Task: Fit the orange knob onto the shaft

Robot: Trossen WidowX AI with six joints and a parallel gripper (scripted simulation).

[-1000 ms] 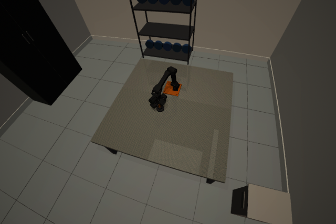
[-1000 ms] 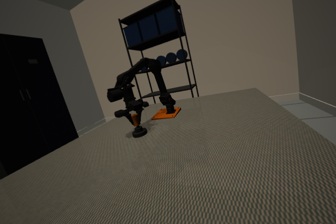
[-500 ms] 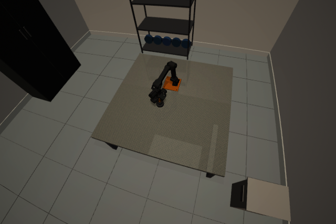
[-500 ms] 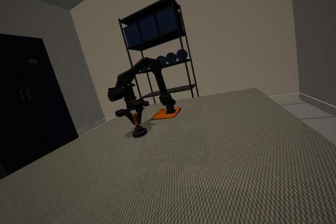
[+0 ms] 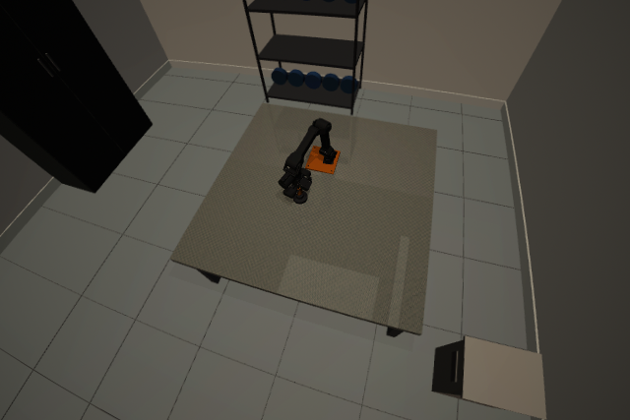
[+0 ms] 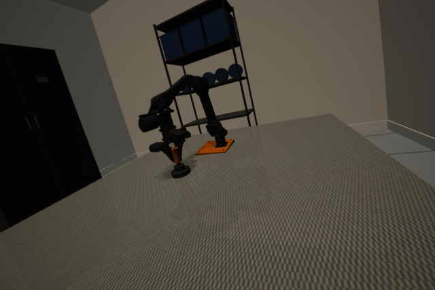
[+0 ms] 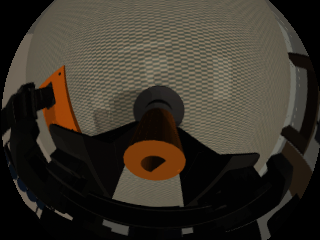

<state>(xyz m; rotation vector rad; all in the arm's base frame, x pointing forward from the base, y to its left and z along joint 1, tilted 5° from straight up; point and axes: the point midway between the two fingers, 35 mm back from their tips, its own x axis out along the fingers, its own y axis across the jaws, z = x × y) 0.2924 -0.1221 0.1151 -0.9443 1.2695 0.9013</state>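
The orange knob (image 5: pixel 298 192) (image 6: pixel 175 155) (image 7: pixel 172 161) is a tall cylinder, held roughly upright. My gripper (image 6: pixel 177 159) (image 7: pixel 156 128) is shut on it, one dark finger on each side. The D-shaped hole shows in the knob's top face in the wrist view. The dark round pedestal (image 5: pixel 300 200) (image 6: pixel 181 173) (image 7: pixel 142 106) stands on the table right below the knob. In the exterior view a short dark part of the shaft (image 6: pixel 178 163) shows between the knob's lower end and the pedestal. The knob stands above the pedestal, not down on it. The shaft's flat side is hidden.
The arm's orange base plate (image 5: pixel 320 167) (image 6: pixel 207 149) (image 7: pixel 62 102) is on the table (image 5: pixel 355 222) (image 6: pixel 281 188) (image 7: pixel 200 65), behind the pedestal in the top and exterior views. A shelf rack (image 5: pixel 310 51) (image 6: pixel 234 115) stands beyond the table, a dark cabinet (image 5: pixel 61 100) (image 6: pixel 35 153) at the left.
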